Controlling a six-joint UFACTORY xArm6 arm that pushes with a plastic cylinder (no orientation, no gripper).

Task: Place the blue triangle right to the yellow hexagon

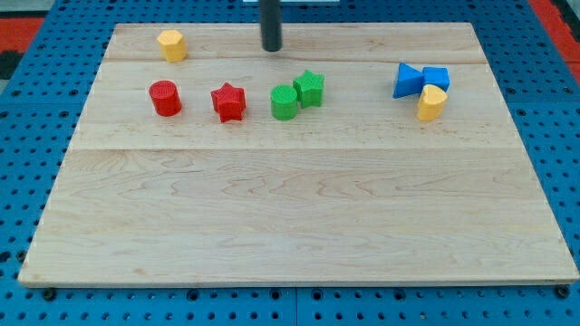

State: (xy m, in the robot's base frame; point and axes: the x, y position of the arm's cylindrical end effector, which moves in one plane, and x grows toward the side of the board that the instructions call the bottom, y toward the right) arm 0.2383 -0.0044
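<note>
Here we go: my tip [272, 48], the lower end of the straight dark rod, sits near the worktop's top edge, a bit left of centre, touching no block. It's a bare rod w/ no jaws, so nothing is held or pinched.

The pale wooden board [290, 226] lies on a blue pegboard surface [27, 136].

Task items: the blue plastic triangle block [407, 81] is over by the top right corner area, touching the blue cube-like block [437, 78] just to its right. The yellow plastic hexagon block [171, 44] sits near the top left corner, well apart from the triangle, w/ my tip between the two along the top edge.

Other blocks: a second yellow block, rounded shape [431, 102], sits just below the blue pair, touching or nearly so; can't tell which. In a row below my tip, left to right: red cylinder [165, 98], red star [228, 101], green rounded block [284, 101] and green star-like block [309, 88], the two greens touching.

No brand, label or readable writing on blocks or board.
</note>
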